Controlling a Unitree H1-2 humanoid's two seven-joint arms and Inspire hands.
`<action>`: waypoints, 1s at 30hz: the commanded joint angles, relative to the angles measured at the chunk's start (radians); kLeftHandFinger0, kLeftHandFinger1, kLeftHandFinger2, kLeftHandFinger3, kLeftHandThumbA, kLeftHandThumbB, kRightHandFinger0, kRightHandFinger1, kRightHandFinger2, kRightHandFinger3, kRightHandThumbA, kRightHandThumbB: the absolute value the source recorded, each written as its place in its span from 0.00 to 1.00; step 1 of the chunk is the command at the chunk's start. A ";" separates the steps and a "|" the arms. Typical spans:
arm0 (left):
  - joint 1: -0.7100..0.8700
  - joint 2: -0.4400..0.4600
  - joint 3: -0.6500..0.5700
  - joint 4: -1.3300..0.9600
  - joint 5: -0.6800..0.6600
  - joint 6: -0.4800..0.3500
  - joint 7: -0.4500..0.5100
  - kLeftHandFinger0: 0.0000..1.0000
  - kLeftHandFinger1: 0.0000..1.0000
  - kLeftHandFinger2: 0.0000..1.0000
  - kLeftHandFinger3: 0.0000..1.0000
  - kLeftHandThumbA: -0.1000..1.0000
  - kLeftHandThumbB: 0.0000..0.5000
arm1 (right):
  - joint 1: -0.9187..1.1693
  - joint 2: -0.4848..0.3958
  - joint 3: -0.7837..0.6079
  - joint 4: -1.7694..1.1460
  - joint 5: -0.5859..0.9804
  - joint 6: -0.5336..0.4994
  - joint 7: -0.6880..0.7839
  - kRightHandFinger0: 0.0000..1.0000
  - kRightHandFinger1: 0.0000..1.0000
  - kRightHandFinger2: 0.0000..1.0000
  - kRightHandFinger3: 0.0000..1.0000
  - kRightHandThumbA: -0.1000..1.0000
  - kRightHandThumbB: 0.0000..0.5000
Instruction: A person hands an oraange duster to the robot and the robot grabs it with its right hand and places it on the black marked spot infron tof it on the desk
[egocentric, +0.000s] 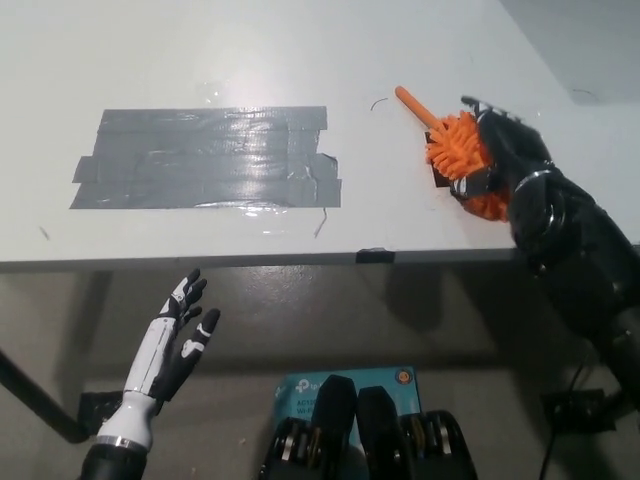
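Right robot hand (500, 160) open at orange duster (455, 145) over black mark (441, 181), desk (200, 60) at 2 o'clock. Looks light; bristles soft, handle the firmer hold. Left robot hand (172, 340) open, 7 o'clock.
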 joint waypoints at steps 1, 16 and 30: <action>-0.018 0.002 0.005 -0.004 -0.002 -0.010 0.023 0.98 1.00 1.00 1.00 0.95 0.22 | -0.004 -0.057 -0.032 -0.321 -0.142 0.114 -0.058 1.00 1.00 1.00 1.00 0.85 0.62; -0.078 0.004 0.006 0.057 -0.023 -0.043 0.016 1.00 1.00 1.00 1.00 1.00 0.17 | 0.166 -0.054 -0.235 -1.045 -0.234 0.148 0.025 1.00 1.00 1.00 1.00 0.89 0.58; -0.080 0.002 -0.004 0.080 -0.014 -0.038 0.011 1.00 1.00 1.00 1.00 1.00 0.23 | 0.612 0.007 -0.280 -1.270 0.138 -0.049 -0.013 1.00 1.00 1.00 1.00 0.79 0.46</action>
